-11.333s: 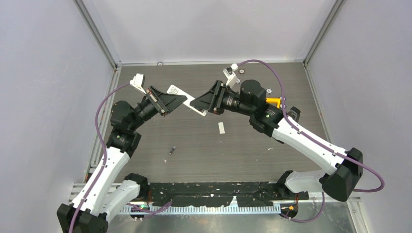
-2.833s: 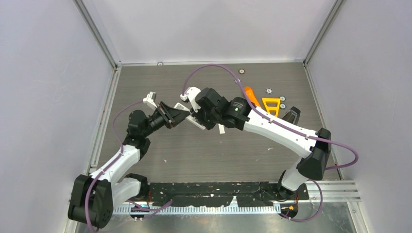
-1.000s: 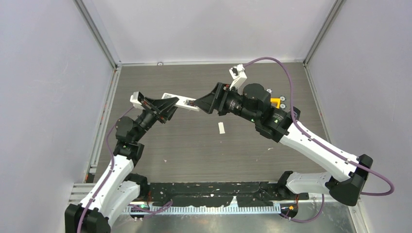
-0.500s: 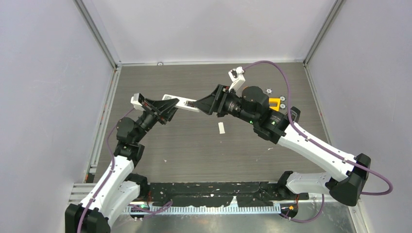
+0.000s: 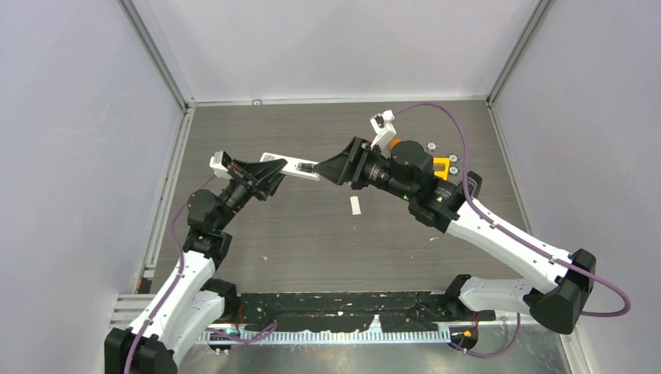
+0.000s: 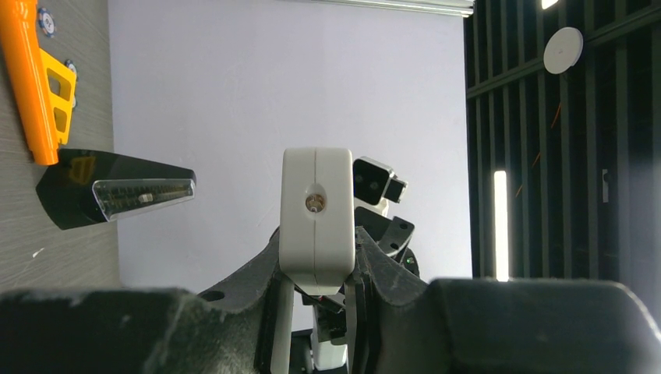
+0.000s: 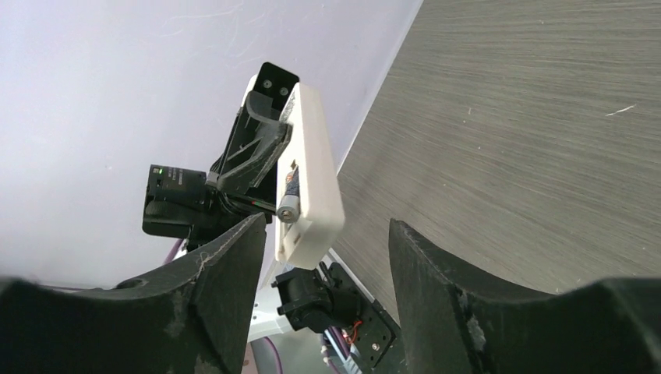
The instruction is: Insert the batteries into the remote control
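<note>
Left pincer (image 5: 269, 169) grips remote control (image 5: 296, 165); right pincer (image 5: 320, 167) gapes near free end.

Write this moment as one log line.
left tool: shut on slim white rectangular remote control | right tool: open, empty | dark cylindrical battery: in remote

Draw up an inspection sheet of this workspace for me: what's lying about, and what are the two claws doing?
Surface: dark wood-grain table, few pale specks.
Job's things: remote control held in the air; one battery sits in its open compartment; second battery not seen.
Clutter: small white strip, orange flashlight, orange frame, silver discs.
Grippers: left gripper shut on the remote control; right gripper open near its free end.
Cables: purple cables loop along both arms.
Surroundings: plain pale walls, metal corner rails; dark ribbed ceiling with a lit strip lamp.
</note>
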Controlling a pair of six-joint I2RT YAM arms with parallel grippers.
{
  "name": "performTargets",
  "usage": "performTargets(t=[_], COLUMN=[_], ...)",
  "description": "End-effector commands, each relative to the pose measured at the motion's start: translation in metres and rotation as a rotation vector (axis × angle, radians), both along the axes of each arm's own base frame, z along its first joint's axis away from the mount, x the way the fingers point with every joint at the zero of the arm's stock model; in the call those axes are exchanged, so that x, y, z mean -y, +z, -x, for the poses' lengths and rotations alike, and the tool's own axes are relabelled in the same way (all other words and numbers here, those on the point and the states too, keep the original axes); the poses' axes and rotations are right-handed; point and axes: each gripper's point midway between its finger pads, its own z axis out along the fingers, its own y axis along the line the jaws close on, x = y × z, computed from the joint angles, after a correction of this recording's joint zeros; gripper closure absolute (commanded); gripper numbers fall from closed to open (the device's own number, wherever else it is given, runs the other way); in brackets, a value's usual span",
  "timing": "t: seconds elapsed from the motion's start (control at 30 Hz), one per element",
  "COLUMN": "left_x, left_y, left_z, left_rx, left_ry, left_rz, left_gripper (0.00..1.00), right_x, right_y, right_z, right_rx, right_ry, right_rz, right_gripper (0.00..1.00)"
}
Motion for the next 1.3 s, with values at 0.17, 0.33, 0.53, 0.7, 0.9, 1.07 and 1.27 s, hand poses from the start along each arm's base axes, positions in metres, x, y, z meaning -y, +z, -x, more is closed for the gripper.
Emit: performTargets(t=[0.17,0.33,0.53,0.7,0.9,1.07,1.27], left_x=[0.0,-0.001,0.001,0.003,0.005,0.006,0.008], left_y=[0.012,0.012,0.013,0.014,0.016,0.018,0.02], left_z=[0.006,0.007,0.009,0.01,0.011,0.012,0.012], left_rx=[0.054,0.055,0.062,0.067,0.069,0.077,0.082], left_ry=[0.001,0.003,-0.002,-0.013,-0.016,-0.02,-0.025], left_rz=[0.003,-0.001,-0.006,-0.013,-0.012,-0.013,-0.012], left_gripper=[1.0,1.0,1.0,1.0,1.0,1.0,1.0], right_x=[0.012,0.011,0.005,0.0,-0.002,-0.004,-0.009], right_y=[0.029,0.028,0.023,0.019,0.015,0.011,0.008], right_z=[0.001,-0.001,-0.002,-0.003,-0.004,-0.005,-0.005], right_rx=[0.032,0.02,0.01,0.005,0.0,-0.004,-0.011], right_ry=[-0.017,-0.013,0.007,0.023,0.026,0.034,0.053], right_rz=[-0.129,-0.139,-0.127,-0.123,-0.109,-0.101,-0.096], right_gripper=[0.41,0.41,0.45,0.48,0.52,0.58,0.61])
